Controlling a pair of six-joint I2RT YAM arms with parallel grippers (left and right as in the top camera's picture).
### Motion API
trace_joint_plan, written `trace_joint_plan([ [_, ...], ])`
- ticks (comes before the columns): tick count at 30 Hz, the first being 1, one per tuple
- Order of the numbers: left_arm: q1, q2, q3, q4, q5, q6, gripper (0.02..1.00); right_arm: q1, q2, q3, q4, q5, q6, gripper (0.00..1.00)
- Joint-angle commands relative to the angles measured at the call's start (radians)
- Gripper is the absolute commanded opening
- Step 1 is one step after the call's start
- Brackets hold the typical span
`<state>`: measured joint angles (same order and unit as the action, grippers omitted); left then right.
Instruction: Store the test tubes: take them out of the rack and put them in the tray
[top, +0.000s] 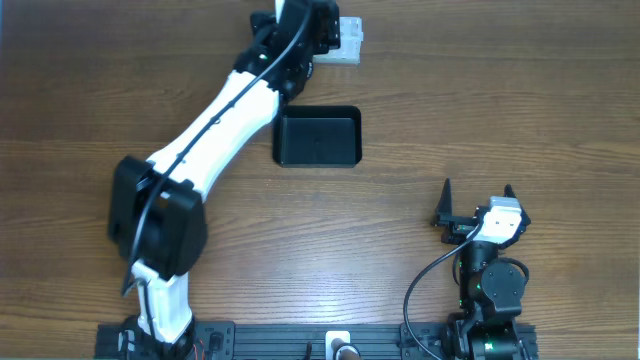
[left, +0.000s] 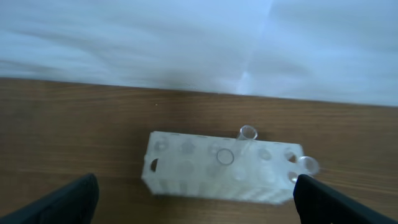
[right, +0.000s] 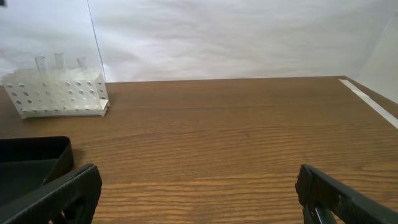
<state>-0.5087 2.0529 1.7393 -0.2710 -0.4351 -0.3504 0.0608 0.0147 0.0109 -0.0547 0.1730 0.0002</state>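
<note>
The clear plastic test tube rack (top: 345, 42) stands at the far middle of the table, and three glass tubes (left: 247, 132) stand upright in it. My left gripper (left: 196, 182) hovers open just above and in front of the rack (left: 221, 169), holding nothing. The black tray (top: 317, 137) lies just nearer than the rack, with nothing in it. My right gripper (top: 478, 192) rests open near the front right of the table, far from both. From there the rack (right: 59, 93) with its tubes (right: 59, 62) and a corner of the tray (right: 31, 158) can be seen.
The wooden table (top: 500, 90) is bare around the rack and tray. A white wall (right: 249, 37) rises behind the far edge. The left arm (top: 230, 110) stretches diagonally over the left half of the table.
</note>
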Motion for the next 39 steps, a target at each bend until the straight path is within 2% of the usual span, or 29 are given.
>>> trace_joint_plan([
  [1, -0.003, 0.110, 0.004, 0.066, -0.028, 0.066, 0.996, 0.005, -0.009, -0.006, -0.003, -0.008, 0.003, 0.993],
  [19, 0.013, 0.269, 0.050, 0.233, -0.031, 0.112, 0.875, 0.005, -0.009, -0.006, -0.003, -0.008, 0.003, 0.993],
  [29, 0.014, 0.290, 0.050, 0.304, -0.031, 0.112, 0.673, 0.005, -0.009, -0.006, -0.003, -0.008, 0.003, 0.991],
  [34, 0.014, 0.290, 0.050, 0.306, -0.025, 0.111, 0.540, 0.005, -0.009, -0.006, -0.003, -0.008, 0.003, 0.991],
  [39, 0.014, 0.290, 0.050, 0.314, -0.006, 0.111, 0.463, 0.005, -0.009, -0.006, -0.003, -0.008, 0.003, 0.991],
])
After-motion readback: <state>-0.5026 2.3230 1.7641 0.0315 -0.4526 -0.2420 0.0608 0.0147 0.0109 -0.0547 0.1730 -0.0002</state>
